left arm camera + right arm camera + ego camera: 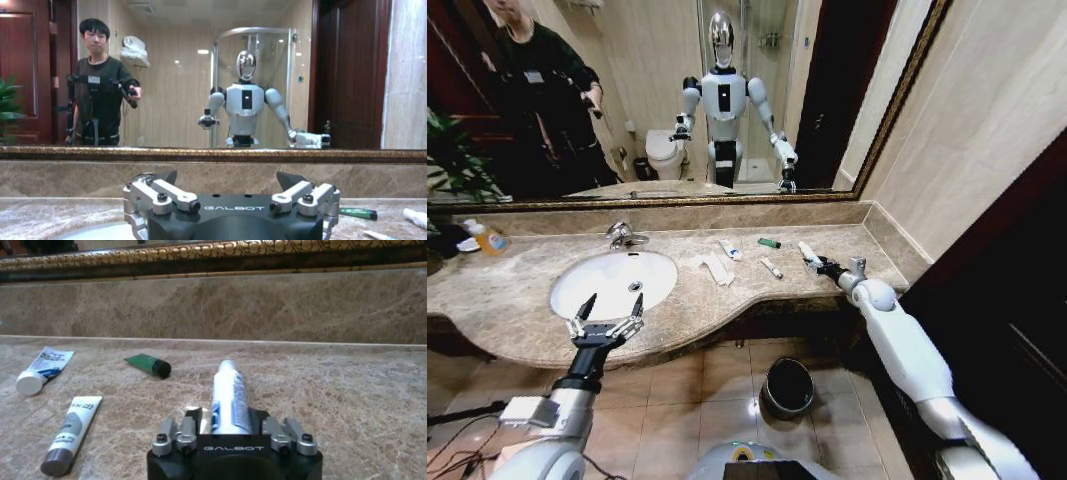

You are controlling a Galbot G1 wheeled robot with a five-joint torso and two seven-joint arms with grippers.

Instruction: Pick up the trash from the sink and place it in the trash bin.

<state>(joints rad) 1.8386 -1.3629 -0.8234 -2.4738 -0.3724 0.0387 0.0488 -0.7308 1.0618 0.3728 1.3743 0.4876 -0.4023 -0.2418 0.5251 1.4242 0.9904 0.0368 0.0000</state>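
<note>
Right gripper (230, 427) fingers closing on a white tube (229, 395), low over the worktop (847, 262). Left gripper (610, 315) fingers spread, empty, at sink (577, 275) front edge. Green piece (148, 364), 2 tubes, paper strips (715, 267) lie beyond fingers. Trash bin (787, 388) on floor, apparently nothing binned yet.

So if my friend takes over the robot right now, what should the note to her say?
Right gripper: closing on a white tube, low over the right end of the counter.
Left gripper: open, hovering at the front rim of the sink, holding nothing.
On the counter: two more small tubes, a green piece and paper strips.
Trash bin: on the floor below the counter.
Done: one tube between the fingers, not yet gripped. Left: drop it in the bin, then collect the rest.
</note>
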